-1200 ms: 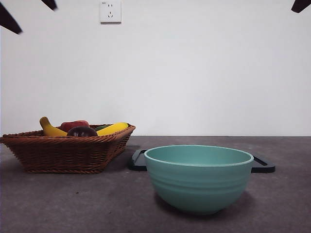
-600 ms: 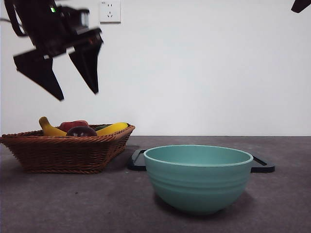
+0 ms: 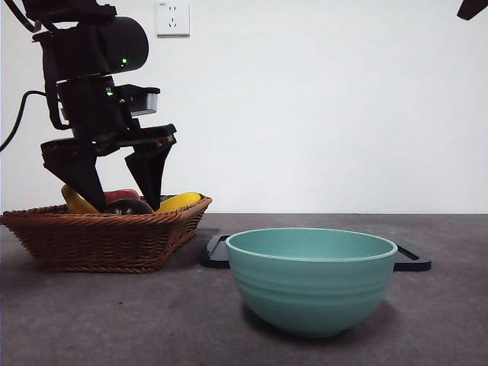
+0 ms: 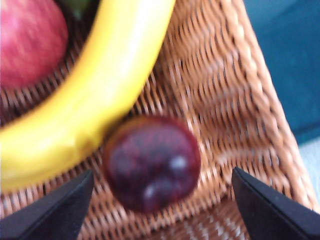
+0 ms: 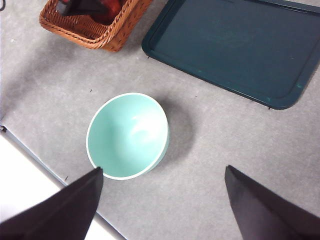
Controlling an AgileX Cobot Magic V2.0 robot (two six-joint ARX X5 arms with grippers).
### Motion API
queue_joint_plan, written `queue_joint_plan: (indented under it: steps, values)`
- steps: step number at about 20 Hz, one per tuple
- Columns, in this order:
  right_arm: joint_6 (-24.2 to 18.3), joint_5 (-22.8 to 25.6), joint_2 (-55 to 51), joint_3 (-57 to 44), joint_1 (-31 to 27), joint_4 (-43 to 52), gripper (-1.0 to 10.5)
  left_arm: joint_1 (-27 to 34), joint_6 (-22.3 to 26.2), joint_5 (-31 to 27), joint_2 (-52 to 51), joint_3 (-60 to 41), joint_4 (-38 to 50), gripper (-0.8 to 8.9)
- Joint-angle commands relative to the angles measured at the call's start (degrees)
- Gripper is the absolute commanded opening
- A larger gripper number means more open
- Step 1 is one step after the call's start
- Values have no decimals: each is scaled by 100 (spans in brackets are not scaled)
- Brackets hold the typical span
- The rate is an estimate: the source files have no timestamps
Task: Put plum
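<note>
The left gripper hangs over the wicker basket at the left of the table, its two black jaws spread wide, their tips at about the basket's rim level in the front view. The plum lies on the basket's woven floor, between the jaw tips in the left wrist view, and neither jaw touches it. In the front view the plum shows as a dark dome just above the rim, between the two jaws.

A yellow banana lies touching the plum on one side. A red apple sits beyond the banana, apart from the plum. A second banana end rises at the basket's left behind the left jaw.

The teal bowl stands in the foreground, well apart from the basket, upright. A dark green tray lies flat behind the bowl, near the basket's corner.

The right gripper is held high above the table, over the bowl's side, jaws wide apart and holding nothing. In the front view it shows only as a black tip at the top right corner.
</note>
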Motion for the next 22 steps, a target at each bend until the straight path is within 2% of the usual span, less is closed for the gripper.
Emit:
queue_joint_plan:
  steps: [1, 6, 9, 15, 16, 18, 22]
  values:
    - [33, -7, 48, 116, 26, 57, 390, -37, 101, 2, 195, 138, 46, 433]
    - [33, -7, 48, 116, 26, 61, 390, -37, 111, 0, 262, 138, 55, 426]
    - [35, -9, 46, 116, 26, 57, 390, -37, 129, -11, 289, 138, 50, 371]
    - [35, -9, 46, 116, 26, 59, 390, -37, 125, -44, 374, 138, -33, 369]
    - [35, -11, 46, 116, 26, 57, 390, -37, 118, -48, 376, 138, -26, 359]
    - [35, -9, 46, 116, 26, 59, 390, -37, 107, -48, 376, 138, -28, 271]
    - [35, -11, 46, 116, 26, 59, 390, -37, 107, -48, 369, 138, -33, 246]
